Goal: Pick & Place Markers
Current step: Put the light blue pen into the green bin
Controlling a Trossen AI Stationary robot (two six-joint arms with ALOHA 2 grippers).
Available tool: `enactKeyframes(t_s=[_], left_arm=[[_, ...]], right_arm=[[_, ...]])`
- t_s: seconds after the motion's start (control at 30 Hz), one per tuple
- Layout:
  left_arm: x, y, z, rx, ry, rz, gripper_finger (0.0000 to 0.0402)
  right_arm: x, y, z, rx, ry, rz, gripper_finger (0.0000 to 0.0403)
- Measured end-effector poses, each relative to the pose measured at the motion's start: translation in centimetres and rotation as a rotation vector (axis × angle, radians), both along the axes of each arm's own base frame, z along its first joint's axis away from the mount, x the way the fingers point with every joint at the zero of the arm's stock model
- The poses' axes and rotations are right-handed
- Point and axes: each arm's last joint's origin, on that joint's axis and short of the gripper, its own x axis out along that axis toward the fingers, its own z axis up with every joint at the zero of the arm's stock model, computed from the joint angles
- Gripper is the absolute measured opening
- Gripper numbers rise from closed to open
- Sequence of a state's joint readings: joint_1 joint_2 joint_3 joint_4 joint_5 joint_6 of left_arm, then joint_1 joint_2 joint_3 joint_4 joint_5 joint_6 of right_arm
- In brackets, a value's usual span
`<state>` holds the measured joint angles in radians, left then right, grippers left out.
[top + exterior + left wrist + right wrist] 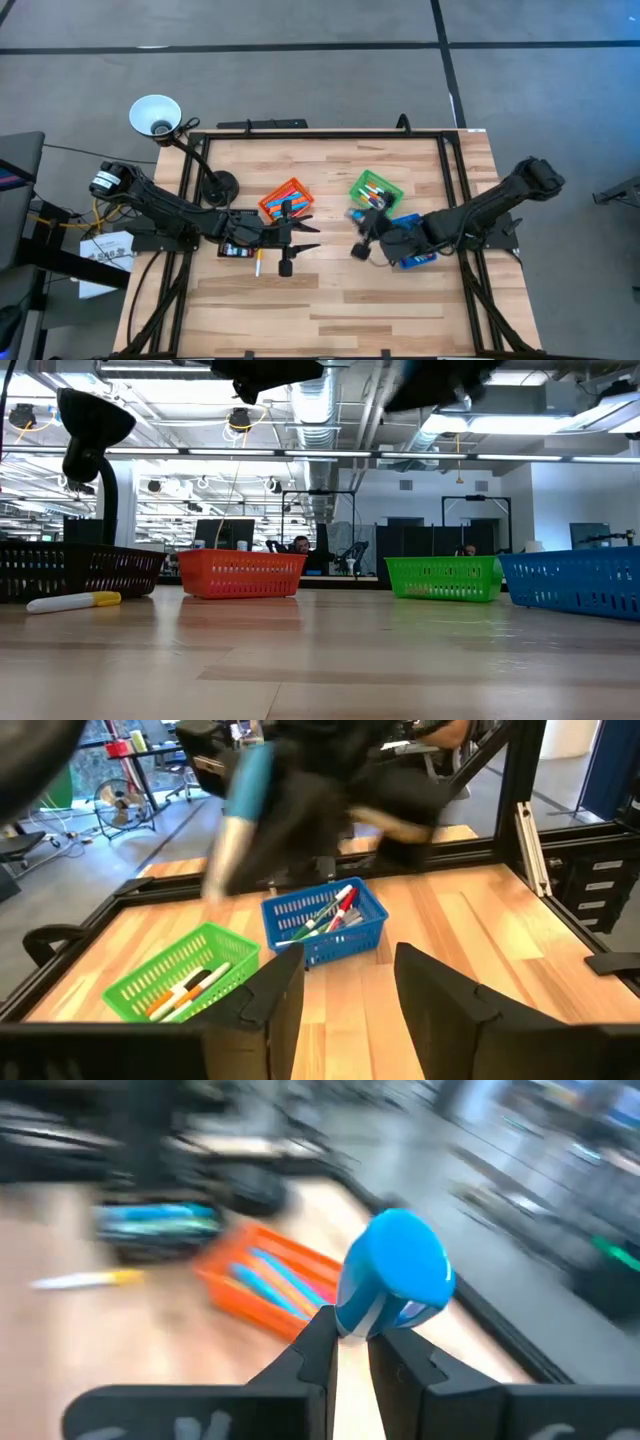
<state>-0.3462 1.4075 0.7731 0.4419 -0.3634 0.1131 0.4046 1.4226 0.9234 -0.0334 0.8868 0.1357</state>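
My right gripper [358, 238] hangs above the table's middle, beside the blue bin [412, 250], and is shut on a marker with a blue cap [395, 1280]. The left wrist view shows this marker [238, 820] blurred in the air. My left gripper [303, 238] is open and empty, hovering near the orange bin [285, 197]. A white marker with a yellow cap [257, 263] lies flat on the wood in front of the black bin [80, 568]. More markers lie in the orange, green [180, 982] and blue [325, 920] bins. My right gripper pinches the marker between its two fingers [312, 1348], on the shaft just under the blue cap [370, 1320]. The cap end points back toward the wrist. The marker is lifted clear of the table and stands tilted, with the cap uppermost and the pale body [222, 870] below.
Four bins stand in a loose row across the table's middle: black [235, 248], orange, green [377, 190] and blue. A white lamp [155, 113] on a dark base [218, 185] stands at the far left corner. Bare wood [330, 300] fills the near half.
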Motion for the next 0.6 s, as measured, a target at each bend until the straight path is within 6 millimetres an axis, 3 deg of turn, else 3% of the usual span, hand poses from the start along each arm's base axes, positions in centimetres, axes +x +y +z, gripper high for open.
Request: enactKeyframes(t_s=[0.13, 0.3, 0.6], left_arm=[[0.0, 0.0, 0.0, 0.0, -0.002, 0.002, 0.0151], [0.0, 0.0, 0.1, -0.001, -0.006, 0.002, 0.0144], [0.0, 0.0, 0.1, -0.001, -0.007, 0.002, 0.014]], right_arm=[[-1.8, -2.6, -1.1, 0.065, 0.095, -0.222, 0.0029], [-2.4, -6.2, -4.4, 0.194, 0.277, -0.467, 0.0045], [-1.0, -10.1, -10.2, 0.421, 0.618, -0.541, 0.0053]])
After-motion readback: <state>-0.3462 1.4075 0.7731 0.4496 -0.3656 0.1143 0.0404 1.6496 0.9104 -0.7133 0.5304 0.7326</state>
